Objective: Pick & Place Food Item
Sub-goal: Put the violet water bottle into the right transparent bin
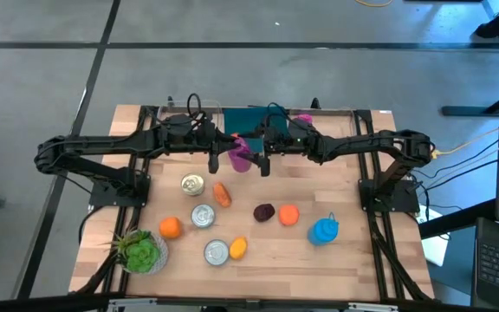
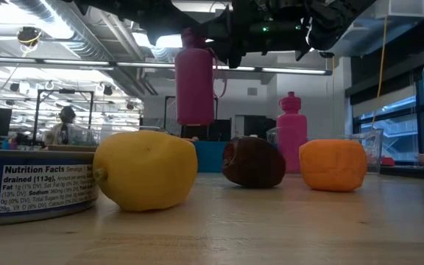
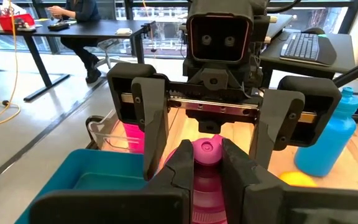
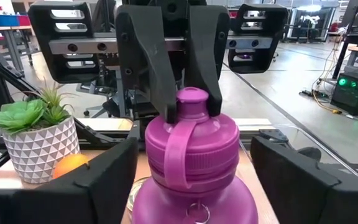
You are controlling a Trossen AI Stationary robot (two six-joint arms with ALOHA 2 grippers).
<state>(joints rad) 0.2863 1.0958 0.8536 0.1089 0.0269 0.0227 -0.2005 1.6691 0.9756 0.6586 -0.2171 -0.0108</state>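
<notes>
Pale wooden desk (image 1: 258, 251) on grey concrete floor, office desks behind, pink bottle (image 1: 240, 154) held aloft near the far edge, left gripper (image 1: 224, 156) fingers clamped on its cap, right gripper (image 1: 263, 161) fingers spread either side.

A small green succulent in a white patterned pot (image 1: 141, 251) stands at the bench's front left corner. A blue water bottle (image 1: 323, 230) stands upright toward the front right, apart from everything near it. A pink bottle (image 1: 304, 118) stands upright at the back edge, near the middle. Beyond the bench, a person (image 3: 79, 9) sits at a dark desk (image 3: 73, 28), and a keyboard (image 3: 302, 46) lies on another.
</notes>
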